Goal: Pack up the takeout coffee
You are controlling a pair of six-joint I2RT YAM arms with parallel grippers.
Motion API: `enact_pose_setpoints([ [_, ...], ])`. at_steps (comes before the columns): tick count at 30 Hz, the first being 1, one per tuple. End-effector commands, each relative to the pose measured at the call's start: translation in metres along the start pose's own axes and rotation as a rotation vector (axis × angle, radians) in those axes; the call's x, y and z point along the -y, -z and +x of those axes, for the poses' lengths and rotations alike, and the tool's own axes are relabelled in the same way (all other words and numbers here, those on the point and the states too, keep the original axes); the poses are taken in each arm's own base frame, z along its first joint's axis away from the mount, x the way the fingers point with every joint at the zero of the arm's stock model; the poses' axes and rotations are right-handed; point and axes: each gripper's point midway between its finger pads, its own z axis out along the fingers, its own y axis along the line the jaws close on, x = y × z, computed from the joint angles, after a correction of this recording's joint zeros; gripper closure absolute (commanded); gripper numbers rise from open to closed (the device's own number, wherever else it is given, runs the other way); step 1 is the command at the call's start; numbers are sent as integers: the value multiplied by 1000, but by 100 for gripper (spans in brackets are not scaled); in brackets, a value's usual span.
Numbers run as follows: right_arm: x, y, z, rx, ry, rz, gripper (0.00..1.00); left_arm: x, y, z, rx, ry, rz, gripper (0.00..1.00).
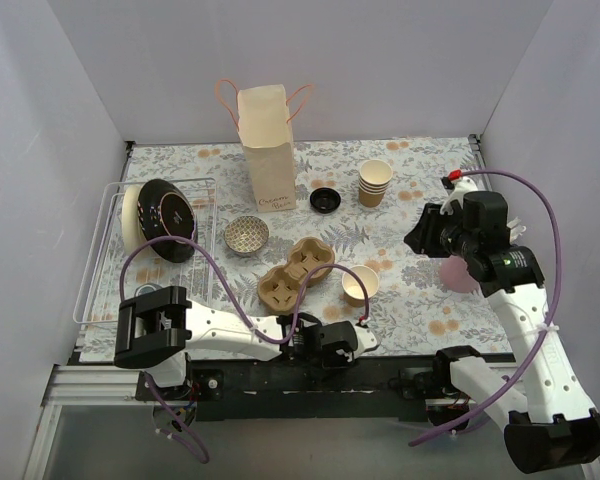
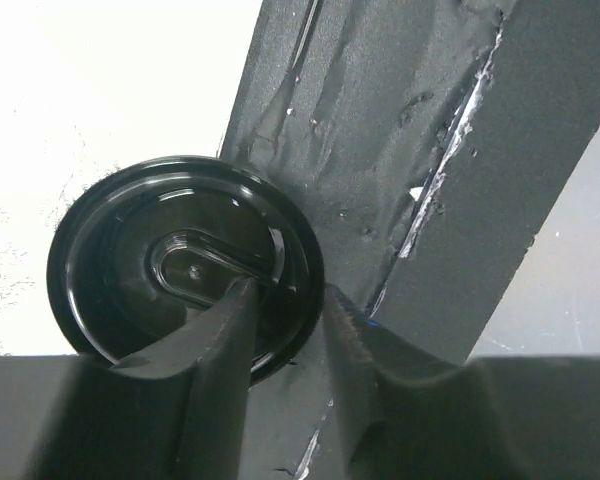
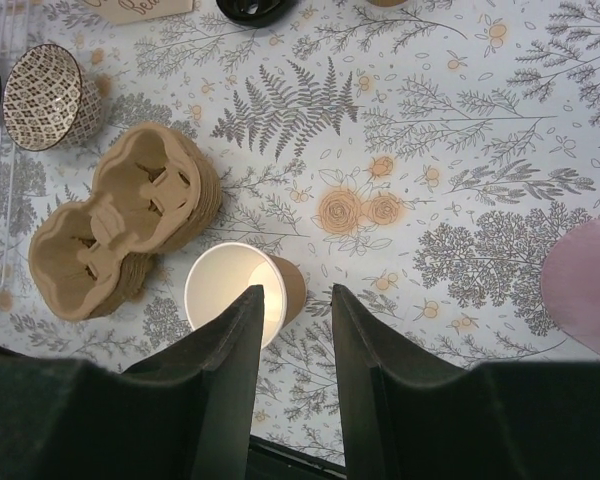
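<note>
The single cream-tan paper cup (image 1: 360,284) stands open on the floral cloth with no lid on it, right of the brown pulp carrier (image 1: 295,272). My left gripper (image 1: 365,335) lies low at the table's near edge, just in front of the cup. In the left wrist view it (image 2: 290,295) is closing on the rim of a round black lid (image 2: 170,265). My right gripper (image 1: 420,237) hangs open and empty above the cloth, right of the cup. In the right wrist view its jaws (image 3: 295,300) stand apart over the cup (image 3: 220,285).
A paper bag (image 1: 267,148) stands upright at the back. Near it are a stack of lidless cups (image 1: 374,183), another black lid (image 1: 325,199) and a patterned bowl (image 1: 247,235). A wire rack (image 1: 98,262) with a black plate is at left. A pink disc (image 1: 458,272) lies at right.
</note>
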Motion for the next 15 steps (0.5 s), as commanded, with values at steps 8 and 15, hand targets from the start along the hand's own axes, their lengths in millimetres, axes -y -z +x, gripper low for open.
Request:
enact_pose_setpoints([
  [8,-7,13,-13,111,53,-39,59,1,31,-16,72,-19,-14,97],
  [15,-55,28,-16,193,202,-333,59,15,83,-50,170,-16,42,99],
])
